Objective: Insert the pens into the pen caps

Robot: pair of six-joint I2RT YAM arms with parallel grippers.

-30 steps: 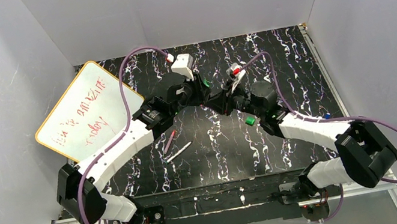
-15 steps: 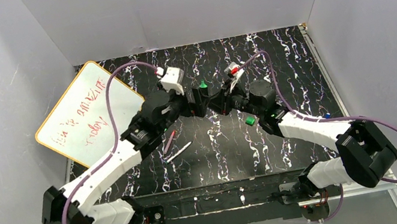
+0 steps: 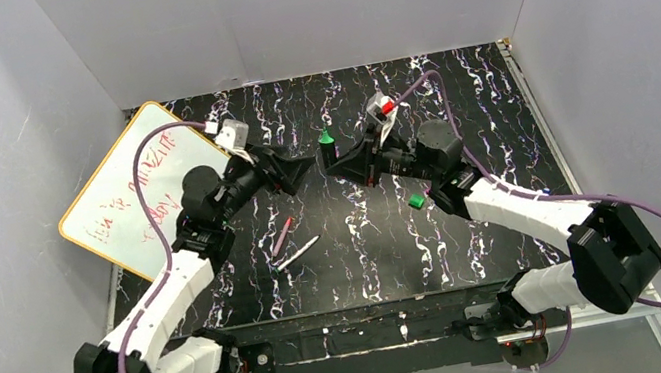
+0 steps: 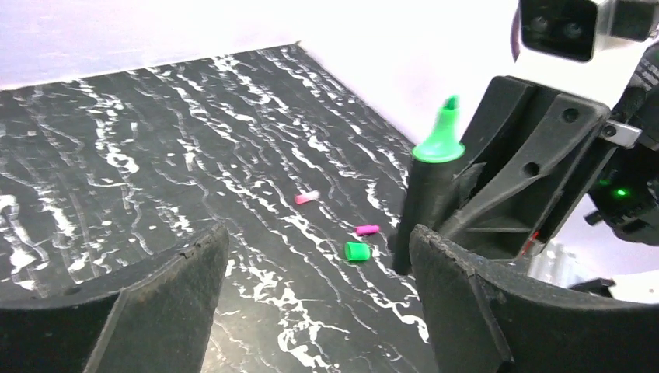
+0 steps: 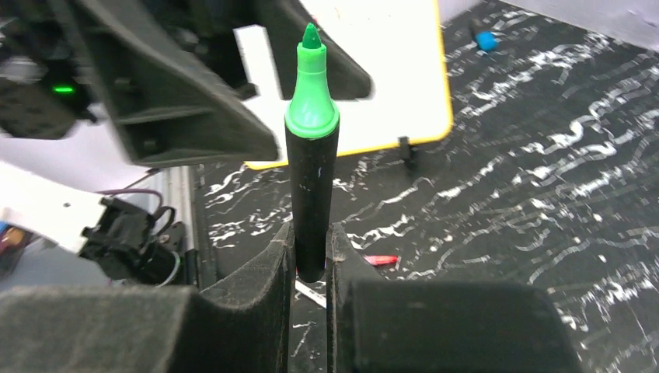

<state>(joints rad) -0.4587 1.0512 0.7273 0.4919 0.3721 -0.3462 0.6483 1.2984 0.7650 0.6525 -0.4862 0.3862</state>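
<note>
Surface finishes: the black marker (image 5: 311, 194) has a smooth, slightly glossy plastic barrel and a satin green plastic tip; the right gripper (image 5: 311, 256) has matt black fingers (image 5: 268, 268) with a rough, grainy face; the table (image 3: 494, 98) is a black, white-veined, marble-patterned sheet of low sheen; the whiteboard (image 3: 120, 196), at ten o'clock, has a glossy white face and smooth yellow rim; the green cap (image 4: 357, 250) is shiny plastic; the arm shells (image 3: 167, 295) are smooth white plastic

Upright black pen (image 4: 429, 194), seemingly pinched in the right gripper (image 4: 455, 210); green cap (image 4: 357, 250) nearby.

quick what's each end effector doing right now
left end effector: open, holding nothing
right end effector: closed on the black marker
</note>
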